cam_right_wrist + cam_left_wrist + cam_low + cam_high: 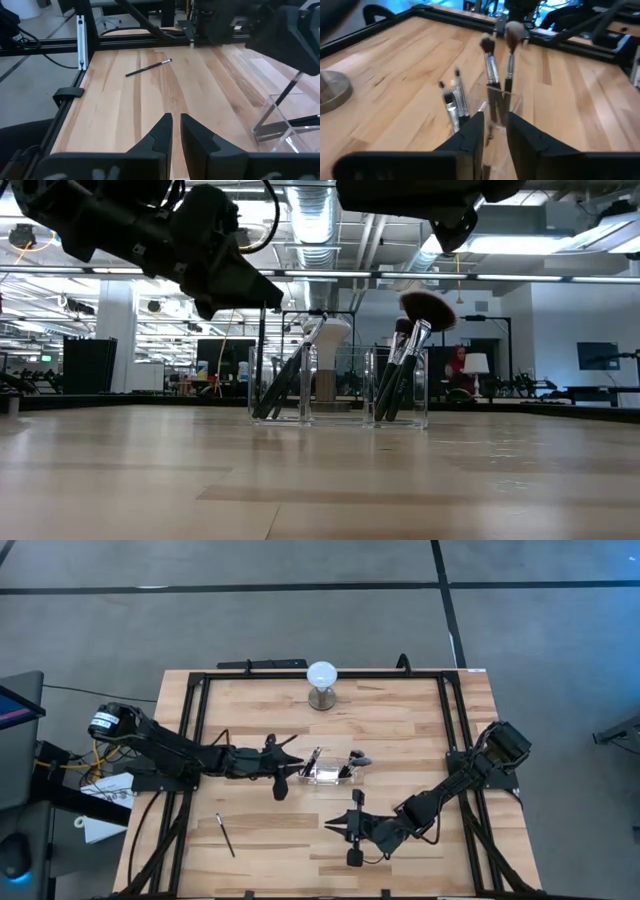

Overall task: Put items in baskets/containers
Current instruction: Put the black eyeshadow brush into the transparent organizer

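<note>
The counter (400, 740) spreads wide and mostly bare under me, framed by a dark rail along its edges. At the far middle stands a white globe lamp (322, 673) on a metal base, well apart from my work. The clear holder (326, 772) sits near the counter's centre with brushes (408, 365) standing tilted in its compartments, among them a broad fan-headed one.

My left end effector (288, 772) hovers just beside the holder's left end, fingers (470, 137) slightly parted and opening, with an upright brush still at their tips; I judge it is just being let go into the holder. My right end effector (352, 830) waits nearer the front of the counter, fingers nearly together and empty.

One loose brush (225, 835) lies flat toward the front left, well apart from the holder.

To do this step well, I would draw the left end effector straight up and back before turning, so as not to snag the leaning handles or tip the light holder. The open wood to the front left gives free room to reach that last brush; the side rail is the edge to mind.
</note>
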Available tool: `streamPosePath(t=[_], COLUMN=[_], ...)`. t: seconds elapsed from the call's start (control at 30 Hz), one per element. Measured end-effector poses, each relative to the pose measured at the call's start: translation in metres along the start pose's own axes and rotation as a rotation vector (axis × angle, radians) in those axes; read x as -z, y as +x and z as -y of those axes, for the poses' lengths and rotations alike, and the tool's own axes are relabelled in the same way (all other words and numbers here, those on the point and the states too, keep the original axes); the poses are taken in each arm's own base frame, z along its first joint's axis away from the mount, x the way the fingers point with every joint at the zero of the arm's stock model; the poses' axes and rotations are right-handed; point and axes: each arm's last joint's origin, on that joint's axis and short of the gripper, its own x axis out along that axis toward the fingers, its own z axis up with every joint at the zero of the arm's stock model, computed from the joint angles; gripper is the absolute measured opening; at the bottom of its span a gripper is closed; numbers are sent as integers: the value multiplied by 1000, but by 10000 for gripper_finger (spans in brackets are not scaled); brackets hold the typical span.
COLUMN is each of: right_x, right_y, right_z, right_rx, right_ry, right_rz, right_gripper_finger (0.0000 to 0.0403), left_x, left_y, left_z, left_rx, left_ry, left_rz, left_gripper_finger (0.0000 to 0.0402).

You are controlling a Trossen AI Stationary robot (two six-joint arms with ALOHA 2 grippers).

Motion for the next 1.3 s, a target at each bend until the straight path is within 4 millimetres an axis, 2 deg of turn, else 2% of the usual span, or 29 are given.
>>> streamPosePath(t=[0.23, 0.47, 0.6, 0.7, 0.8, 0.97, 1.13, 1.3], right_x=[0, 0, 0, 1, 2, 4, 4, 4], right_y=[0, 0, -1, -1, -1, -1, 1, 3], right_z=[0, 0, 0, -1, -1, 0, 3, 6], right_rx=[-1, 0, -1, -1, 0, 7, 17, 27], right_ry=[-3, -3, -4, -9, -12, -6, -7, -5], right_rz=[-2, -2, -3, -8, -17, -38, -45, -47], right_gripper_finger=[29, 29, 31, 31, 31, 32, 32, 33], left_x=[0, -1, 0, -6, -16, -27, -29, -35], left_y=[1, 0, -2, -9, -26, -69, -110, -133], left_z=[-2, -3, 2, 8, 18, 33, 52, 78], left_rx=[-58, -116, -60, 45, 187, 319, 328, 318], left_ry=[0, 1, 5, -1, -37, -68, -46, 18], left_rz=[12, 28, 19, 27, 30, 1, 74, 130], left_gripper_finger=[112, 115, 111, 107, 104, 97, 83, 67])
